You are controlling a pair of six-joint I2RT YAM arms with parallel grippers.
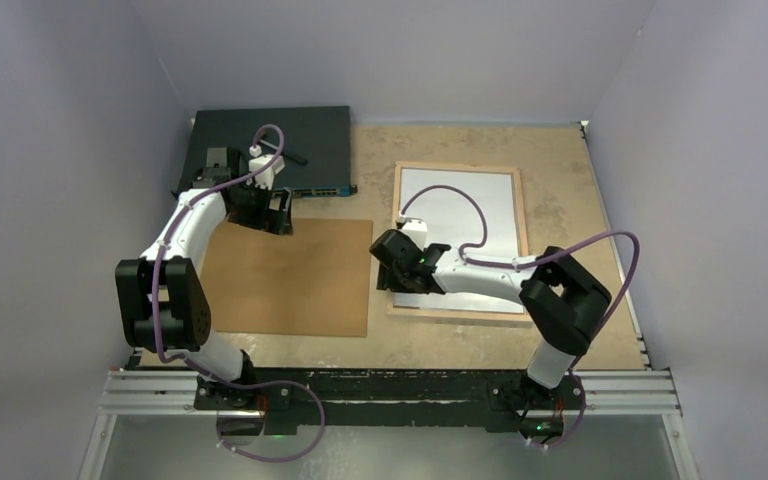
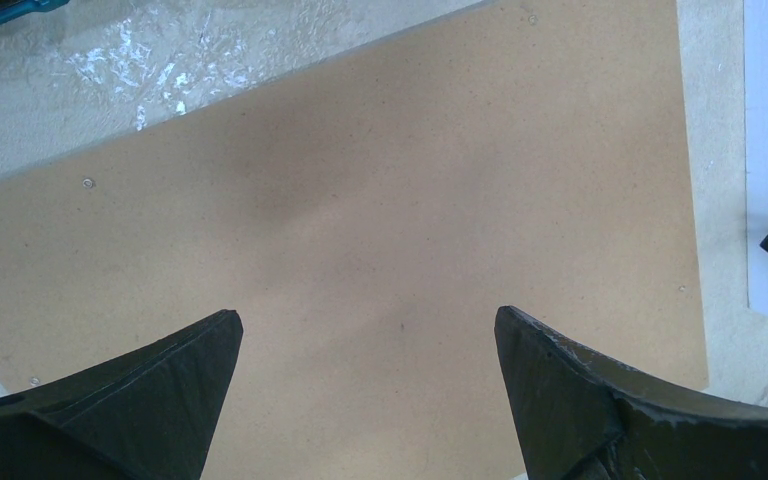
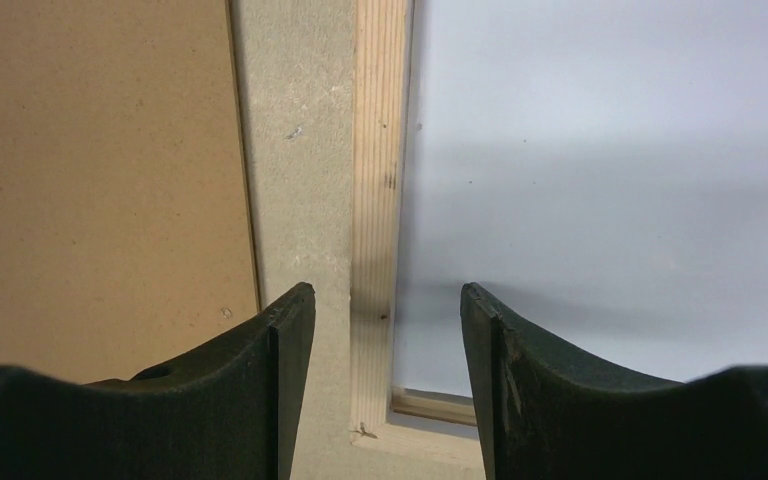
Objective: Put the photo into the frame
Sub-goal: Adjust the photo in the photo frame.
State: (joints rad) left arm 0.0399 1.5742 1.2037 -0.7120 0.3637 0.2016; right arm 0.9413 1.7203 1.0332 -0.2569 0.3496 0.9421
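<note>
**Light wood back up: the frame is holding the photo on the right half of the tabletop**

The frame (image 1: 457,166) is lying flat with its wooden back facing up, just right of the tabletop's (image 1: 380,170) middle. The photo (image 1: 500,200) is sitting inside the wooden border with its plain white back showing, and it is filling the recess except for a gap along the near rail.

The right gripper (image 3: 388,290) is hovering over the frame's near-left corner. Its jaws are standing partly apart, one on each side of the left rail in the wrist view. I cannot tell whether the tips are touching the wood.

The brown backing board (image 1: 290,280) is lying flat just left of the frame, with a strip of bare table between them. The left gripper (image 2: 365,320) is hanging over the board's far edge with its jaws spread wide and gripping nothing.

A black box (image 1: 270,140) is occupying the far-left corner. The tabletop is showing a speckled tan surface, and pale lilac-grey walls (image 1: 390,50) are enclosing it on three sides.
</note>
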